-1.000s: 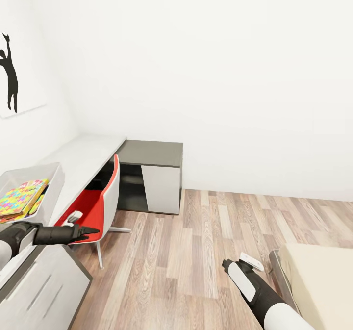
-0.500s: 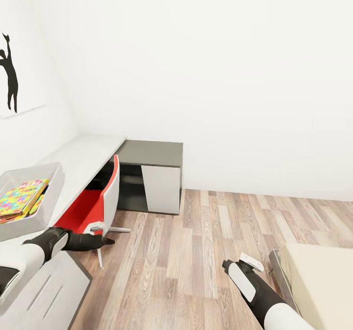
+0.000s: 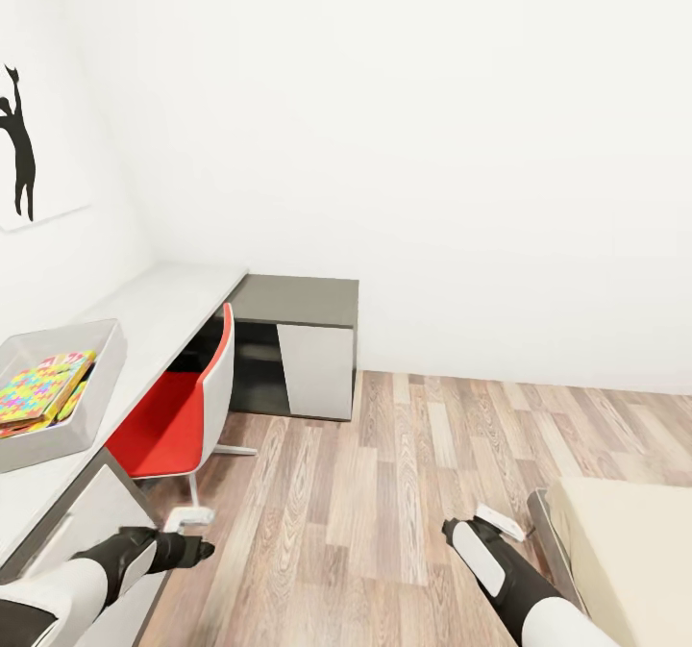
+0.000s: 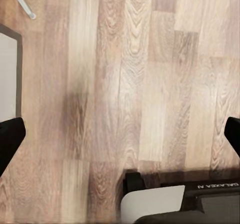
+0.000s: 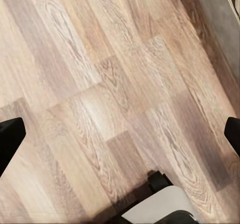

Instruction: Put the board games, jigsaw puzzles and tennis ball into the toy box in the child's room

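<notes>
The light-grey toy box stands on the white table at the left. In it lies a jigsaw puzzle of bright interlocking pieces, on top of other flat things I cannot make out. A corner of the bed shows at the lower right. The board games and the tennis ball are out of view. My left gripper hangs open and empty high over the floor beside the table's drawers. My right gripper is open and empty over the floor next to the bed.
A red and white chair stands at the table. Past it, a low cabinet with a dark grey top sits against the back wall. Wood floor stretches between table and bed.
My left arm has dropped from table height near the chair to a lower spot by the drawers, still well above the floor. The right arm has sunk very slightly.
</notes>
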Tool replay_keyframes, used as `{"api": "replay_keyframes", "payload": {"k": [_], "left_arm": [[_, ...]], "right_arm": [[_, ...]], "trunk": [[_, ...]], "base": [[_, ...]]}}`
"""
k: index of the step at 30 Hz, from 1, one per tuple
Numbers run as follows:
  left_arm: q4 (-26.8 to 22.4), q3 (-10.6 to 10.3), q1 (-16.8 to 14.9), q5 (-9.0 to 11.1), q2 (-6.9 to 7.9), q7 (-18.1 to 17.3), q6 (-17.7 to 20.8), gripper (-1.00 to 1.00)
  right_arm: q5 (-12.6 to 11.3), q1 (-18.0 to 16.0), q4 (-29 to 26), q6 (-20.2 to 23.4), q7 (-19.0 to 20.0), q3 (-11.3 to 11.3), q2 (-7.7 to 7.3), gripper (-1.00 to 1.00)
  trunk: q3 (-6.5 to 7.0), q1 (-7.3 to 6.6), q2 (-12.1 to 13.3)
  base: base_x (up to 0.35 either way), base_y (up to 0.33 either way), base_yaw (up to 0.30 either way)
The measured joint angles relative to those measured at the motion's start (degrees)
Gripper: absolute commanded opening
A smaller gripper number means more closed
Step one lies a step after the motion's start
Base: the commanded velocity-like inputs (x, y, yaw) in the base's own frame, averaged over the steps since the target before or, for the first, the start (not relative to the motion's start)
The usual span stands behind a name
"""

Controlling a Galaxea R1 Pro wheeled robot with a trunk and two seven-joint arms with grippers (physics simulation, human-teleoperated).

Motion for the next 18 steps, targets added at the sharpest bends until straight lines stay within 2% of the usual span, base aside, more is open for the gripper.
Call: {"api": "replay_keyframes", "payload": {"k": [2, 4, 9, 12, 18], "left_arm": [[0.0, 0.0, 2.2, 0.0, -0.58, 3.2, -1.9, 1.00], [0.0, 0.0, 3.4, 0.0, -0.91, 4.7, -3.2, 1.00], [0.1, 0.0, 8.4, -0.1, -2.53, 10.7, -8.4, 1.00], [0.2, 0.0, 10.7, -0.1, -3.05, 13.3, -10.0, 1.00], [0.1, 0.0, 16.1, -0.1, -3.29, 15.5, -14.0, 1.00]], "right_arm": [[0.1, 0.0, 0.6, -0.2, 0.0, 0.1, 0.27, 1.00], [0.2, 0.0, 1.3, -0.5, 0.0, 0.4, 0.36, 1.00], [1.1, 0.0, 9.6, -2.4, 0.0, 3.2, 1.56, 1.00], [1.2, 0.1, 13.9, -4.4, -0.1, 4.5, 2.45, 1.00], [1.2, 1.2, 23.3, -9.1, -0.1, 5.3, 4.95, 1.00]], "trunk": [[-0.01, 0.00, 0.0], [0.00, 0.00, 0.0], [-0.01, 0.00, 0.0], [-0.01, 0.00, 0.0], [-0.02, 0.00, 0.0]], "base": [[0.000, 0.000, 0.000], [0.000, 0.000, 0.000], [0.000, 0.000, 0.000], [0.000, 0.000, 0.000], [0.000, 0.000, 0.000]]}}
